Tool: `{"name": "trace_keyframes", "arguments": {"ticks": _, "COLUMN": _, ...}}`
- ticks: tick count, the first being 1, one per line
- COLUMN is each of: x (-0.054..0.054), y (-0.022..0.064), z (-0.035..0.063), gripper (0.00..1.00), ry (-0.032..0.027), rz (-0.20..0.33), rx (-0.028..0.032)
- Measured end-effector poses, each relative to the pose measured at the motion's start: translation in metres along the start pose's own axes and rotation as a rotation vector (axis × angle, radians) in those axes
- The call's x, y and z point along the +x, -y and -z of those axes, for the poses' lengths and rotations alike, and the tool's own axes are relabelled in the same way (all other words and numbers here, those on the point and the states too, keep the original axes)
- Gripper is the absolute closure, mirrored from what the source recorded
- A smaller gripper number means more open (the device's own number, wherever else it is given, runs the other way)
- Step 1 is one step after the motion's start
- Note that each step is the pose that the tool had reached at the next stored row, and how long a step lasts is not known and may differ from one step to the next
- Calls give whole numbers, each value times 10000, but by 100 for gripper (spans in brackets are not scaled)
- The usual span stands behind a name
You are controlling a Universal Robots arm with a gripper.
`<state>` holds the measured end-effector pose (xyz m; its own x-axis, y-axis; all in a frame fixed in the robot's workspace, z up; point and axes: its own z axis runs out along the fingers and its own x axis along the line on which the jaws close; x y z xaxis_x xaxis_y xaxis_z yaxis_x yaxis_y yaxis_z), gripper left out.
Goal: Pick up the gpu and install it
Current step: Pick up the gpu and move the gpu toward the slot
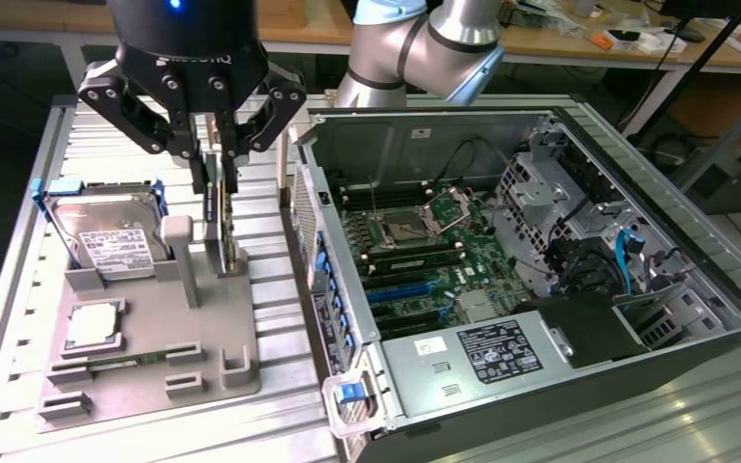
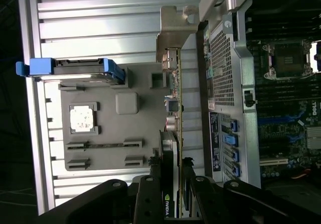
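At the exterior view's left a hard drive [image 1: 113, 246] and a chip [image 1: 94, 326] sit in a grey tray [image 1: 216, 338]. Right of them the gripper [image 1: 225, 159] hangs over the tray, jaws partly closed, one finger on each face of the graphics card [image 1: 227, 227], gripping its top edge. The card hangs below the gripper, faces turned to that view's left and right; its long axis looks close to level, the bracket [image 2: 175, 30] at the far end. Whether the card touches the tray I cannot tell. Further right, just beside the card, lies the computer case [image 1: 397, 135], open side up
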<state>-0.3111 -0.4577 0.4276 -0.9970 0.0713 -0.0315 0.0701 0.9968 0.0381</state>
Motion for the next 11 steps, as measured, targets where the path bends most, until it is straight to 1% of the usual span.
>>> {"name": "trace_keyframes", "arguments": {"ticks": 11, "x": -1, "y": -1, "z": 30, "gripper": 73, "ry": 0, "rz": 0, "rx": 2}}
